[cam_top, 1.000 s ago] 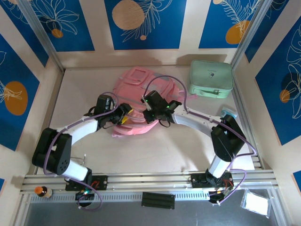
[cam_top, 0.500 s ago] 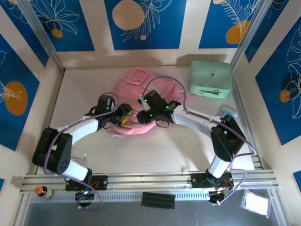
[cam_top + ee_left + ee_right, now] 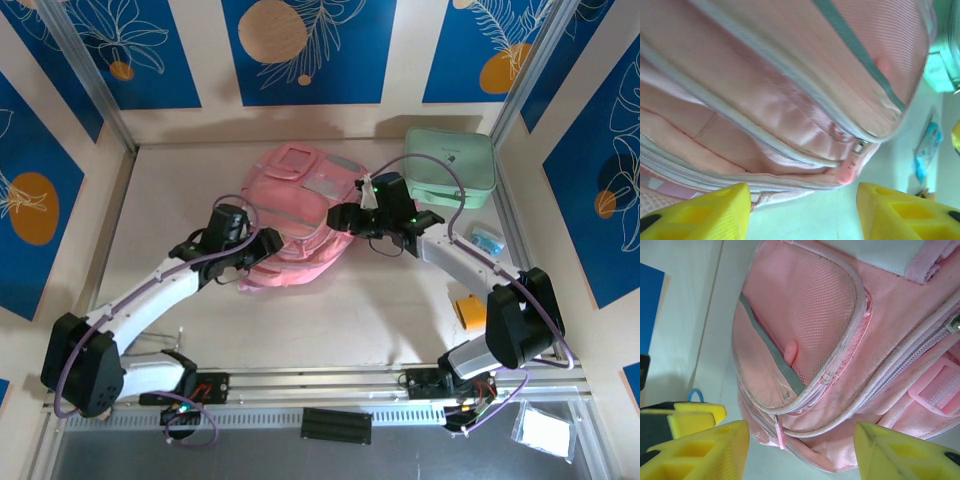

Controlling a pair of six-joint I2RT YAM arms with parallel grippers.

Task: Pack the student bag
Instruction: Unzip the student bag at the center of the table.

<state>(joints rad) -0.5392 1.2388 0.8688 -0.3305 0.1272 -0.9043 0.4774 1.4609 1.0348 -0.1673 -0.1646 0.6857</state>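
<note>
The student bag (image 3: 296, 212) is a soft pink backpack lying flat in the middle of the table. My left gripper (image 3: 266, 247) is at its near left edge, open; in the left wrist view its yellow fingers (image 3: 696, 212) stand apart over bare table, just short of the bag's (image 3: 765, 100) gaping zip and pink zip pull (image 3: 846, 173). My right gripper (image 3: 340, 216) hovers at the bag's right side, open, with nothing between its fingers (image 3: 904, 456). Below it lie the bag's mesh pocket (image 3: 820, 305) and another zip pull (image 3: 780, 437).
A mint green hard case (image 3: 450, 166) stands at the back right. A small blue item (image 3: 487, 238) and a yellow roll (image 3: 468, 312) lie on the right of the table. The enclosure walls close in the left, back and right sides.
The right gripper has opened, let go of the bag and drawn back to the right. The left arm has swung a little; its gripper stays at the bag's near edge.
</note>
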